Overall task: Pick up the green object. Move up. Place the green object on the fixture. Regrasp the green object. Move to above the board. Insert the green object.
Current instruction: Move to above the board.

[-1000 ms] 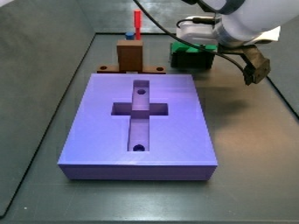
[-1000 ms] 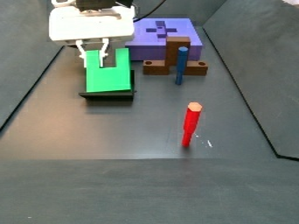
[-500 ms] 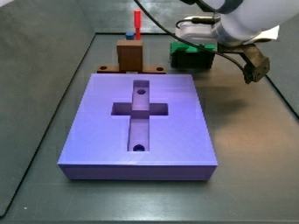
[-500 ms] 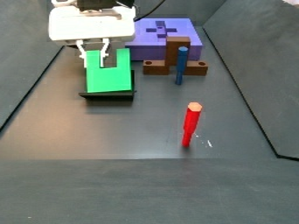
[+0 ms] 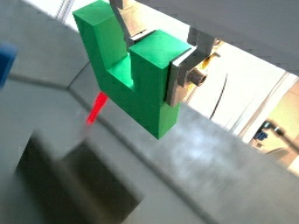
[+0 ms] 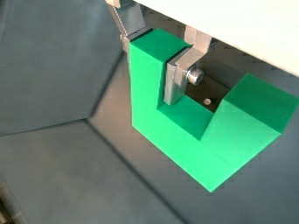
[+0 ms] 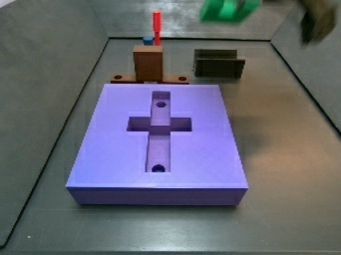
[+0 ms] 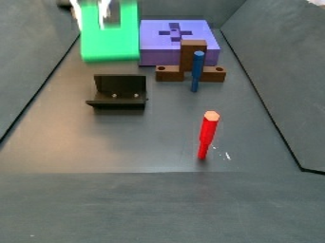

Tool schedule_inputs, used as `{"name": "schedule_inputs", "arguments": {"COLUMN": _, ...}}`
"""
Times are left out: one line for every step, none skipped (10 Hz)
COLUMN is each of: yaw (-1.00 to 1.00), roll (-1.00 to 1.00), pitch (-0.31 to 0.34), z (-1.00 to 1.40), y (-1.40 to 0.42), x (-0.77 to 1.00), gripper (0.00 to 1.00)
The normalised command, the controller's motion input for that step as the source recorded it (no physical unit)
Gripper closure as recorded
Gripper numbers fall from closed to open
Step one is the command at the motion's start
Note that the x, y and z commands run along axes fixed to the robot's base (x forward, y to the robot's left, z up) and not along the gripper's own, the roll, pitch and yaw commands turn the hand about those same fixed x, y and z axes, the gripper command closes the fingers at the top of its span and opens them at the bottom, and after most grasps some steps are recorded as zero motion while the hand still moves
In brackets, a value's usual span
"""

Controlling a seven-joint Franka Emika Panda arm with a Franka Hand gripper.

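Observation:
The green object (image 8: 108, 38) is a bright green U-shaped block hanging in the air above the fixture (image 8: 118, 92). In both wrist views my gripper (image 5: 156, 45) is shut on one of its two prongs, with a silver finger (image 6: 177, 74) pressed flat against each side. The green object (image 7: 226, 8) appears blurred at the upper edge of a side view, well above the dark fixture (image 7: 220, 65), whose recessed top is bare. The purple board (image 7: 160, 139) with its cross-shaped recess lies flat on the floor, apart from the gripper.
A brown block (image 7: 147, 65) stands at the board's far end with a thin red peg (image 7: 156, 28) behind it. A blue peg (image 8: 196, 68) stands by the brown block (image 8: 193, 72). The red peg (image 8: 208, 136) stands alone on the dark floor.
The gripper has lifted the green object straight up off the fixture. It sat low on the fixture before and now hangs high above it. The fixture's top is bare.

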Motion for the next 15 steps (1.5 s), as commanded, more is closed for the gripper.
{"name": "schedule_inputs", "arguments": {"yaw": 0.01, "roll": -0.01, "pitch": 0.040, "z": 1.40, "y": -0.04, "x": 0.01, "gripper": 1.00}}
{"name": "schedule_inputs", "arguments": {"yaw": 0.01, "roll": -0.01, "pitch": 0.042, "z": 1.40, "y": -0.03, "x": 0.02, "gripper": 1.00}}
{"name": "schedule_inputs", "arguments": {"yaw": 0.01, "roll": -0.02, "pitch": 0.064, "z": 0.90, "y": -0.03, "x": 0.02, "gripper": 1.00}}
{"name": "schedule_inputs", "arguments": {"yaw": 0.02, "roll": -0.01, "pitch": 0.070, "z": 0.60, "y": -0.03, "x": 0.03, "gripper": 1.00}}
{"name": "schedule_inputs", "arguments": {"yaw": 0.02, "roll": 0.01, "pitch": 0.079, "z": 0.26, "y": -0.02, "x": 0.06, "gripper": 1.00}}
{"name": "schedule_inputs", "arguments": {"yaw": 0.03, "roll": 0.00, "pitch": 0.085, "z": 0.20, "y": -0.02, "x": 0.06, "gripper": 1.00}}
{"name": "schedule_inputs", "arguments": {"yaw": -0.02, "roll": -1.00, "pitch": 0.028, "z": 0.27, "y": -1.40, "x": -1.18, "gripper": 1.00}}
{"name": "schedule_inputs", "arguments": {"yaw": -0.02, "roll": -1.00, "pitch": 0.027, "z": 0.25, "y": -1.40, "x": -1.19, "gripper": 1.00}}
{"name": "schedule_inputs", "arguments": {"yaw": -0.01, "roll": -1.00, "pitch": -0.025, "z": 0.28, "y": -1.40, "x": -1.32, "gripper": 1.00}}
{"name": "schedule_inputs", "arguments": {"yaw": 0.00, "roll": -1.00, "pitch": -0.039, "z": 0.27, "y": -1.40, "x": -1.36, "gripper": 1.00}}
{"name": "schedule_inputs", "arguments": {"yaw": 0.00, "roll": -1.00, "pitch": -0.043, "z": 0.27, "y": -1.40, "x": -1.37, "gripper": 1.00}}
{"name": "schedule_inputs", "arguments": {"yaw": 0.00, "roll": -1.00, "pitch": -0.046, "z": 0.26, "y": -1.40, "x": -1.38, "gripper": 1.00}}
{"name": "schedule_inputs", "arguments": {"yaw": -0.01, "roll": -1.00, "pitch": -0.047, "z": 0.12, "y": -0.68, "x": -0.69, "gripper": 1.00}}
{"name": "schedule_inputs", "arguments": {"yaw": -0.01, "roll": -1.00, "pitch": -0.038, "z": 0.02, "y": -0.21, "x": -0.25, "gripper": 1.00}}
{"name": "schedule_inputs", "arguments": {"yaw": -0.02, "roll": -1.00, "pitch": -0.026, "z": 0.02, "y": -0.10, "x": -0.11, "gripper": 1.00}}
